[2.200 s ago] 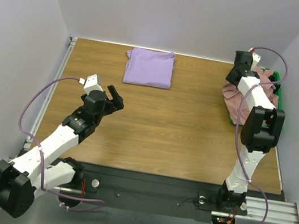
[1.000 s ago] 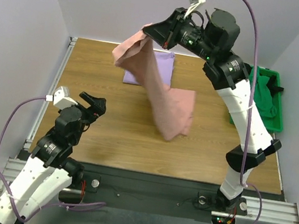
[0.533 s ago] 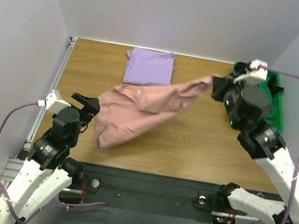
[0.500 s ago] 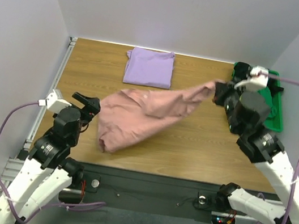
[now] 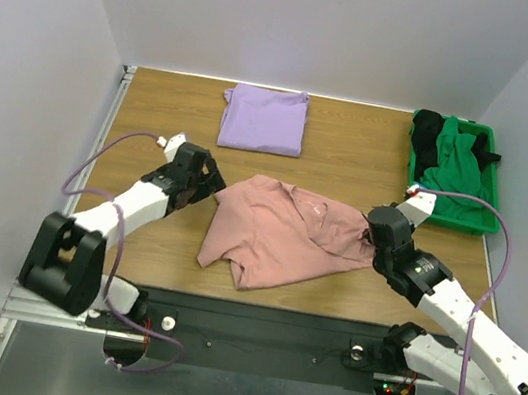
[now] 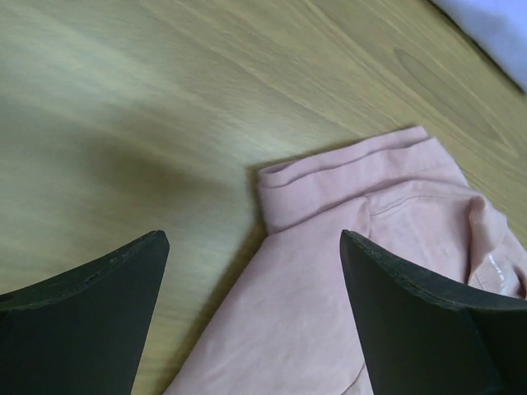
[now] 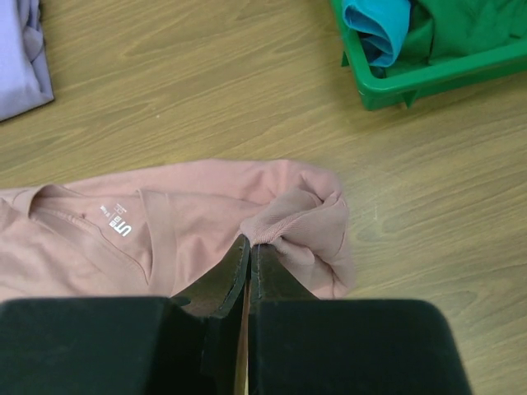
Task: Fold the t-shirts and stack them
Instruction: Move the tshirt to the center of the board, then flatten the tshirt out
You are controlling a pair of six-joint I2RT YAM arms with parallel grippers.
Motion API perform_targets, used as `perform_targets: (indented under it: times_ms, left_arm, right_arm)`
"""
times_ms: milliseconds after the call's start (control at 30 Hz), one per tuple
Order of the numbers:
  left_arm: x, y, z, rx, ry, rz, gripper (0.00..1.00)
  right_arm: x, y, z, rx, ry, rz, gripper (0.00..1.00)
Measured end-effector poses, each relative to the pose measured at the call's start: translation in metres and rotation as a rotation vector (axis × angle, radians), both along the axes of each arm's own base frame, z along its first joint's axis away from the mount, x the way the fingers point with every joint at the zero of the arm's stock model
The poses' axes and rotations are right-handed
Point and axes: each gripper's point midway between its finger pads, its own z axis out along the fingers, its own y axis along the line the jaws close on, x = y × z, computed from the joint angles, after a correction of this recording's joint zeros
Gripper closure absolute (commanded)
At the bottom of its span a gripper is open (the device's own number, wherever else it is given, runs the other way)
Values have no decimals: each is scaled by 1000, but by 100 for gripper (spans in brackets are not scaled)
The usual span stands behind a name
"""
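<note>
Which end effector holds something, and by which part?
The right end effector pinches the pink t-shirt by a bunched, hemmed edge. The open left end effector holds nothing.

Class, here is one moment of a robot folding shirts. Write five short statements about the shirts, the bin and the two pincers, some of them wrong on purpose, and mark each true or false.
1. The right pincer is shut on a bunched fold of the pink shirt. True.
2. The left pincer is clamped on the pink shirt. False: its jaws stand wide open over the shirt's edge.
3. The lavender shirt lies folded at the far side of the table. True.
4. The pink shirt lies on the lavender one. False: bare wood separates them.
5. The green bin is empty. False: it holds clothes.
</note>
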Motion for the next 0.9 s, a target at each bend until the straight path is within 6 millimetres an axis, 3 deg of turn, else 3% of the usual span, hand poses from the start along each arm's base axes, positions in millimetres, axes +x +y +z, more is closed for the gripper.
perform_targets:
  times_ms: [133,200,400,600,800,900]
  left_arm:
    - [31,-39,-4,-46,26,-143,7]
    - [43,-58,2,-57,9,-199,7]
    - [75,-141,28,-87,-70,-397,7]
    - [83,-193,1,-63,-11,-490,15]
    - [77,-218,-33,-32,80,-525,23]
    - [79,-226,-40,-20,99,-521,44]
  right_arm:
    - [2,0,-3,9,4,-12,100]
    - [4,2,-8,7,18,-14,100]
    - [4,4,-25,3,60,-15,99]
    - [1,-3,-33,-1,74,-32,100]
    - [1,-6,-29,12,58,-38,100]
    - [1,-6,-29,14,58,-38,100]
